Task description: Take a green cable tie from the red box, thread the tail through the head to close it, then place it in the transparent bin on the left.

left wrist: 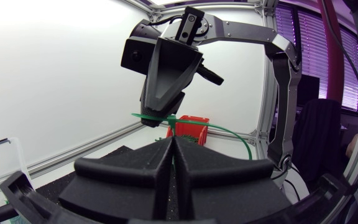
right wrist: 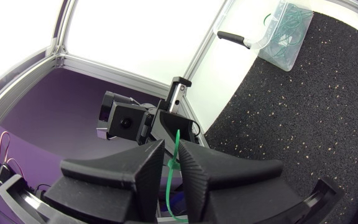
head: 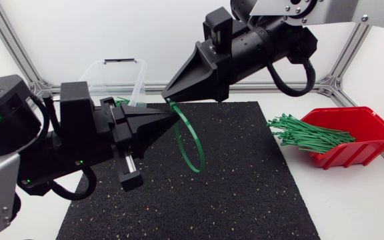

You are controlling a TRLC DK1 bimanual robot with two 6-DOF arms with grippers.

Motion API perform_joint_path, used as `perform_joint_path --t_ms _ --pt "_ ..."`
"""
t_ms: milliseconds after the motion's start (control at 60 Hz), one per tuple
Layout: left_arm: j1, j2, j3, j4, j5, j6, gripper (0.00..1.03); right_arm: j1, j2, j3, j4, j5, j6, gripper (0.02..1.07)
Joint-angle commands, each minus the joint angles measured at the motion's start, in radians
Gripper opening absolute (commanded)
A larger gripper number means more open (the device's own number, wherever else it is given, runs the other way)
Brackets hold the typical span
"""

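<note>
Green cable tie (right wrist: 177, 146), thin glossy loop above the speckled rubber mat (head: 245, 193), pinched by matte wedge-fingered left pincer (head: 172, 120) and right pincer (head: 170, 99); full oval shows in head view alone.

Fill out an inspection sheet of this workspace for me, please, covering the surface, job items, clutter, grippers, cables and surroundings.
Surface: black speckled mat on a white table.
Job's things: one green cable tie is held as a loop above the mat. More ties spill from the red box. The transparent bin, behind the left arm, has a few green ties inside.
Clutter: nothing seen.
Grippers: the left gripper and the right gripper are tip to tip, each shut on the cable tie.
Cables: a black cable loop hangs at the right arm and another at the left arm. Both are clear of the tie.
Surroundings: nothing seen reaching over the table.
</note>
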Motion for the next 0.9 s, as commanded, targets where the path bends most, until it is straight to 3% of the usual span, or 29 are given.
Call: perform_joint_path --t_ms 0,183,583,883 --pt "0.002 -0.010 -0.018 -0.002 0.012 0.012 0.04 0.001 0.021 0.008 -0.010 0.010 0.022 0.19" --pt "-0.001 -0.010 -0.016 -0.004 0.012 0.012 0.04 0.000 0.021 0.002 -0.007 0.021 0.017 0.08" --pt "-0.060 -0.032 -0.020 -0.048 0.088 0.013 0.04 -0.003 0.045 0.053 -0.004 0.038 0.016 0.07" --pt "-0.107 -0.041 -0.021 -0.066 0.091 0.019 0.04 0.004 0.070 0.080 -0.004 0.065 0.022 0.08"
